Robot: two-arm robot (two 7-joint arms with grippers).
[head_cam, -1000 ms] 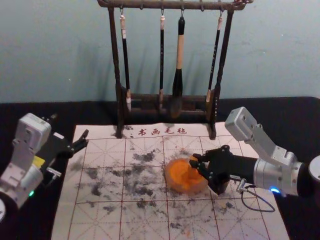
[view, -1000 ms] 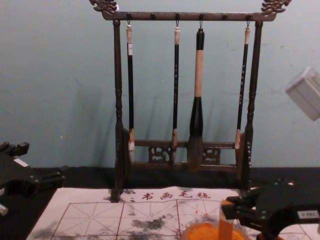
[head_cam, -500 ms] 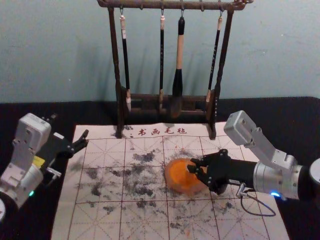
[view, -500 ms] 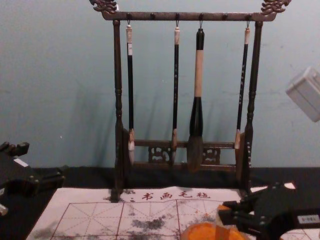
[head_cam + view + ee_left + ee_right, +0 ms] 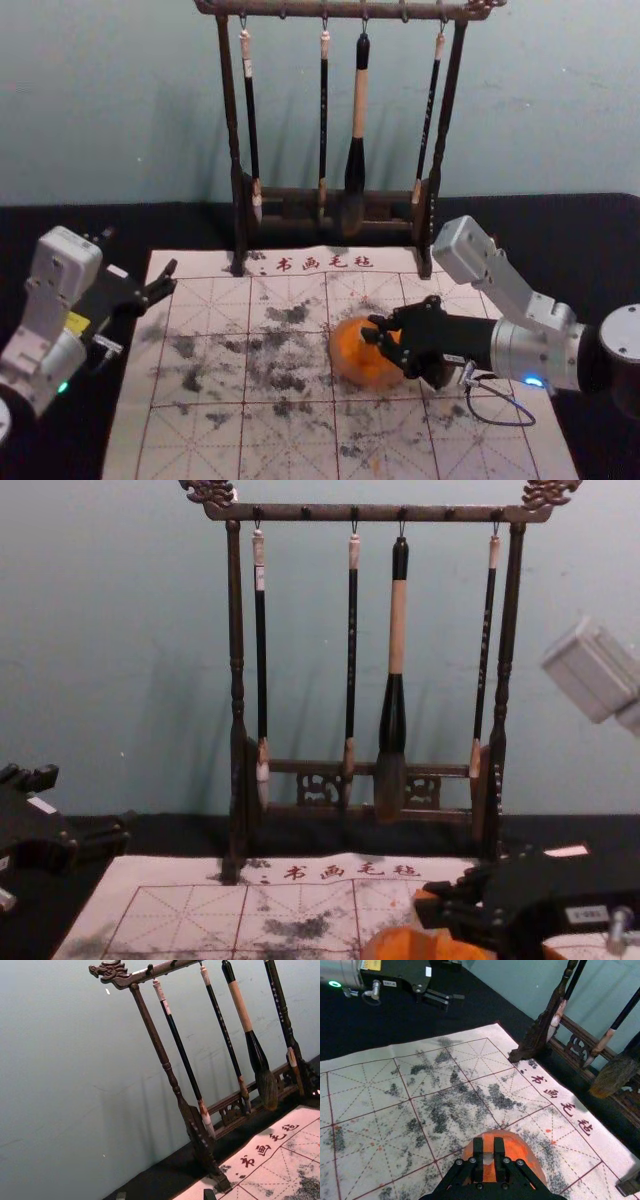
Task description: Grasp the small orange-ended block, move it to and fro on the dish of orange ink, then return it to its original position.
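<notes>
Right gripper [image 5: 488,1152]: reaches in from the robot's right, over the dish; its two fingers are brought together against the block's sides, gripping it.
Block [image 5: 488,1158]: between those fingertips, directly above the ink, so no sideways approach is required; pale body showing in the right wrist view, orange end uppermost in the chest view.
Block's long axis: near upright, crossing the line of the reaching arm; any slight lean cannot be determined.
Dish [image 5: 338,362]: beneath the block; contact between lower end and ink not confirmed.
Coming stroke: judged to run level across the ink, axis kept upright; risk is the block pivoting in the grip or dragging the dish.
Mat [image 5: 205,440]: under the dish; the block's original place cannot be identified.
Left gripper [image 5: 174,277]: parked by the mat's left edge, fingers spread, holding nothing; well apart, the right being nearer.
</notes>
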